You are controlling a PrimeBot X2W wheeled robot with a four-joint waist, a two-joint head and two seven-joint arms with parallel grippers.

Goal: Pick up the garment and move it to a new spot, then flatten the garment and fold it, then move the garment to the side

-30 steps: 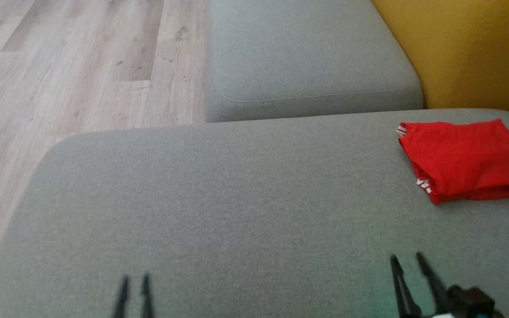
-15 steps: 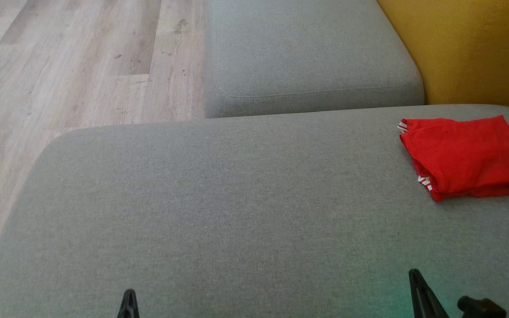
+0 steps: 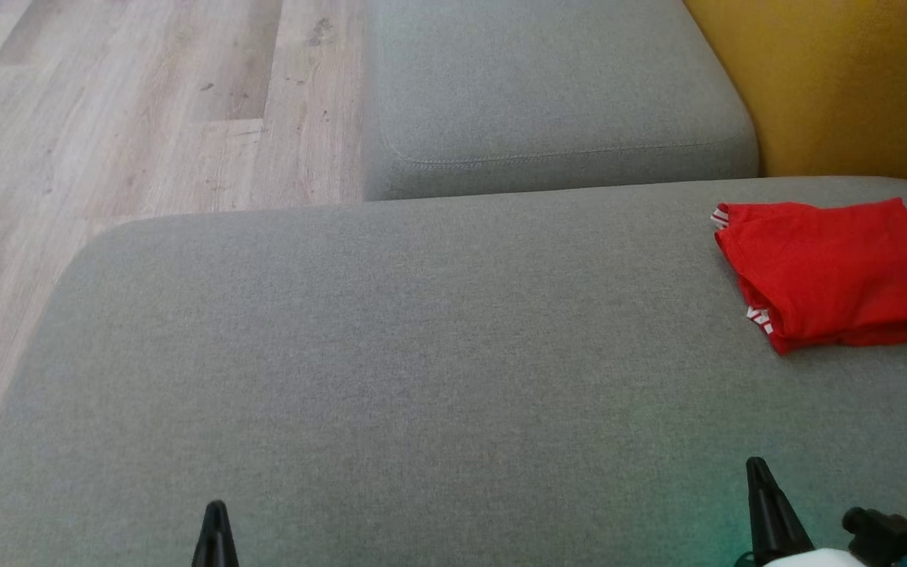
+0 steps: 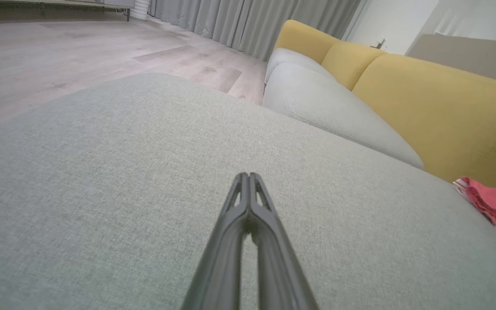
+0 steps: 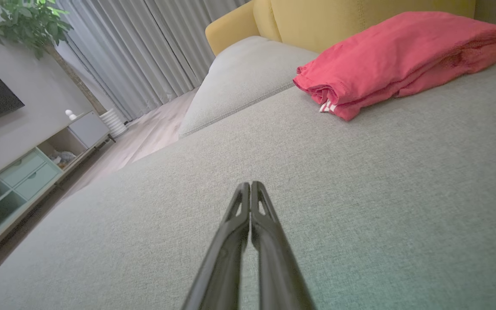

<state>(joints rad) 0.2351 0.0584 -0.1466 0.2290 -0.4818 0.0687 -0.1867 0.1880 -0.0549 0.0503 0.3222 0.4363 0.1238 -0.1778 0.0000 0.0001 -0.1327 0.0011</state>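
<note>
The left gripper (image 4: 248, 174) has its two dark fingers pressed together, tip against tip, and it holds nothing. The right gripper (image 5: 250, 184) is the same: fingers together and empty. Both are above the grey seat cushion (image 3: 422, 354), and I cannot tell if the tips touch the fabric.

In the head view the two grippers come up from the bottom edge, the left one at the lower left and the right one at the lower right, well apart. Both point forward across the cushion at a low, flat angle.

The red garment (image 3: 835, 272) lies folded at the far right of the same cushion, near the yellow backrest (image 3: 839, 87) and well apart from both grippers. Its long side runs left to right in the head view, a little tilted. The edge with the white stripes points to the left, toward the middle of the cushion.
</note>
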